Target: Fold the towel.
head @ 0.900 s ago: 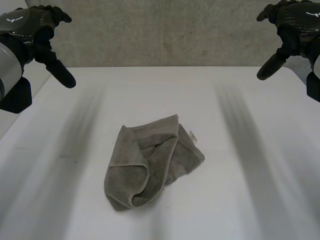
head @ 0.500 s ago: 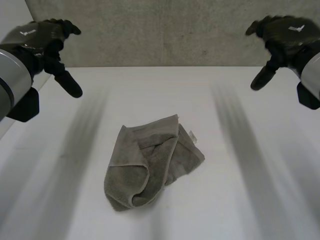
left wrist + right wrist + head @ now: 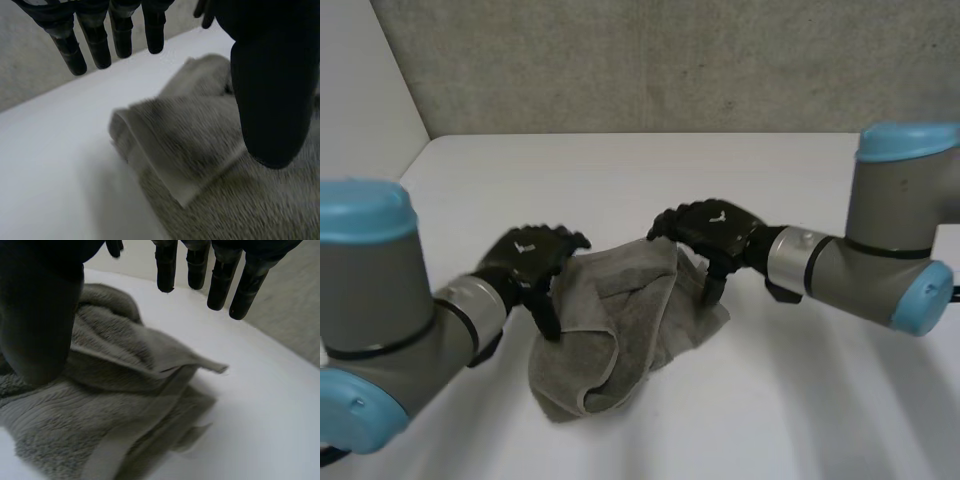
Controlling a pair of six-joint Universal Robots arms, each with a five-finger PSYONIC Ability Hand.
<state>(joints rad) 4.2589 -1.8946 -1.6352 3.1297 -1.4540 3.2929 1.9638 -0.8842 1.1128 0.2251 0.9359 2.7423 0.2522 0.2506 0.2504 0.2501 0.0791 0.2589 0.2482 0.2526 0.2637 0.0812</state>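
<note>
Towel (image 3: 620,320): a grey, crumpled heap near the middle of the table (image 3: 800,400), doubled over itself in uneven layers; not yet spread flat, and no neat fold made.
Left hand (image 3: 528,262): placed at the towel's left edge, over a hemmed flap (image 3: 165,150) that curls upward. Its fingers (image 3: 97,47) are straight and spread beyond the cloth, its thumb (image 3: 270,100) stands apart above the pile, and nothing is grasped.
Right hand (image 3: 710,230): placed at the towel's far right corner. Its fingers (image 3: 220,285) are straight and reach past the cloth toward the table's far edge, its thumb (image 3: 40,330) hangs over the heaped layers, and nothing is grasped.
Contact: it cannot be told whether either thumb tip rests on the cloth or hovers just above it.
Step in hand: judged to be the approach, with the left hand and right hand bracketing opposite sides of the heap before any grip is taken.
Next move: each hand would likely need to pinch a single layer at a hem or corner, then draw the two sides apart to flatten the towel before folding.
Caution: the layers overlap closely, so a pinch may catch more than one thickness and drag the whole heap across the table.
</note>
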